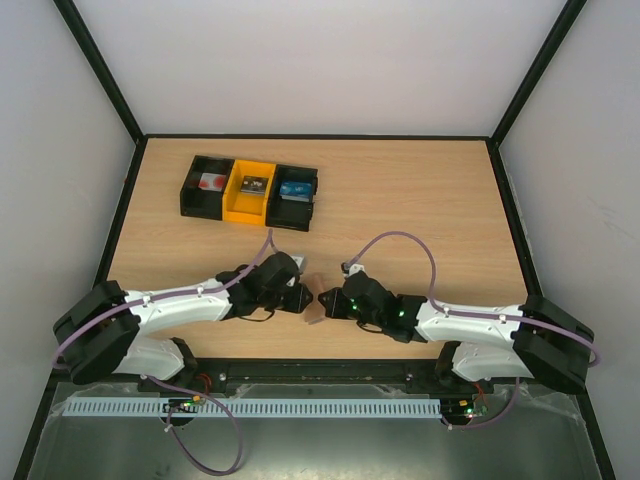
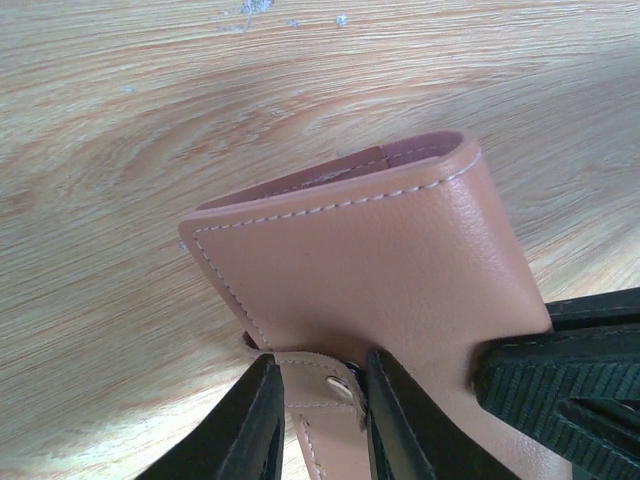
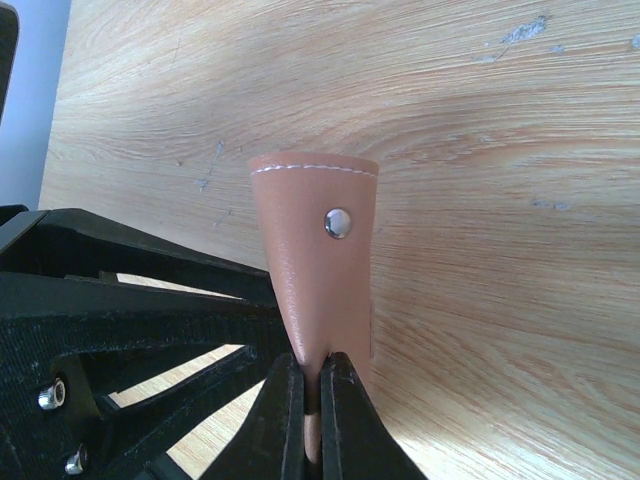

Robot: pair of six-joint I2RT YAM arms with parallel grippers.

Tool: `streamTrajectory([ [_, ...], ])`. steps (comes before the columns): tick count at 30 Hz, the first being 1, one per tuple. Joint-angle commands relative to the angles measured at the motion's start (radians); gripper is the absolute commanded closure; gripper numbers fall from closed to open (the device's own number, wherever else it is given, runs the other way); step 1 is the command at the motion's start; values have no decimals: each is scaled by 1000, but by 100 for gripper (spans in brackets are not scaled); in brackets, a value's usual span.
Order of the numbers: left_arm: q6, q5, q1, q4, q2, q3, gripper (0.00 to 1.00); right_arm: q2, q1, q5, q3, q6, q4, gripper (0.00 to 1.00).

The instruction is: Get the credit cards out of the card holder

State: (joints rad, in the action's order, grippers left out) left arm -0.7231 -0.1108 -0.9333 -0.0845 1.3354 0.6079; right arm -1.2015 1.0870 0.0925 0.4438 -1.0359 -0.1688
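Note:
The card holder is folded shut, mauve-brown, and held between both grippers near the table's front middle. In the left wrist view the holder stands above the wood, and its snap strap lies between the fingers of my left gripper, which touch its edges. My right gripper is shut on a brown flap of the holder that carries a metal snap. A right finger presses on the holder's side. No credit cards show; a darker pink edge shows at the holder's top.
A row of bins stands at the back left: a black one, a yellow one and another black one, each with small items inside. The enclosure's walls ring the wooden table. The left gripper's black fingers fill the right wrist view's left.

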Motion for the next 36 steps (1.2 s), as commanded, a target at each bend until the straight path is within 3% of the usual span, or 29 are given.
streamTrajectory([
  [1, 9, 63, -4, -138, 24, -24, 78, 46, 5, -49, 9, 5, -108, 98],
  [5, 4, 64, -4, -135, 15, -27, 84, 49, 5, -51, -6, 4, -109, 98],
  [9, 2, 66, -4, -134, 9, -29, 97, 57, 5, -62, -16, 6, -103, 98],
  [22, -22, 87, -4, -158, -60, -34, 97, 49, 5, -123, -48, 32, -53, 97],
  [31, -34, 43, -4, -124, -120, -53, 97, 103, 5, -220, -23, 70, 117, 68],
  [36, -49, 14, -4, -102, -157, -56, 97, 108, 5, -164, -6, 85, 129, 56],
])
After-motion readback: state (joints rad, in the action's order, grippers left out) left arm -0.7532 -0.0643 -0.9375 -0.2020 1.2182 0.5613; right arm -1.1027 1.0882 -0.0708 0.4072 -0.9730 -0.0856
